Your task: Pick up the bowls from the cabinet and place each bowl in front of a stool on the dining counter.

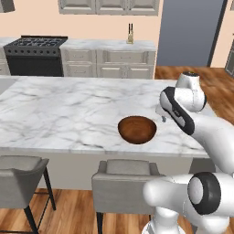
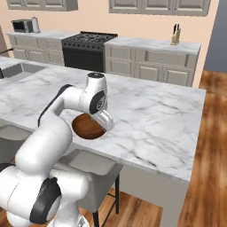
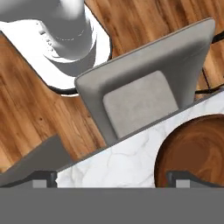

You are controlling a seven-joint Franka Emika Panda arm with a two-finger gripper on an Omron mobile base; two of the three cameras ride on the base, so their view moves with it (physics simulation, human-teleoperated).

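Evidently a bowl [image 1: 137, 129] sits on the counter [image 1: 68, 109] before a stool [image 1: 125, 180]; the claw [image 3: 111, 177], spread wide, holds nothing. Next, I'd guess: fetch the other bowl from the cabinet.

A home kitchen, rendered; a long white marble counter [image 1: 68, 114] with grey padded stools [image 1: 121, 185] drawn up along its near edge; a black gas range [image 2: 88, 48] against the peach back wall beyond the hand, flanked by grey-beige drawer cabinets [image 1: 107, 64]; a knife block [image 2: 176, 37], a microwave [image 2: 23, 25], wall cabinets [image 2: 159, 6] above; warm wooden floor [image 3: 39, 109] below.
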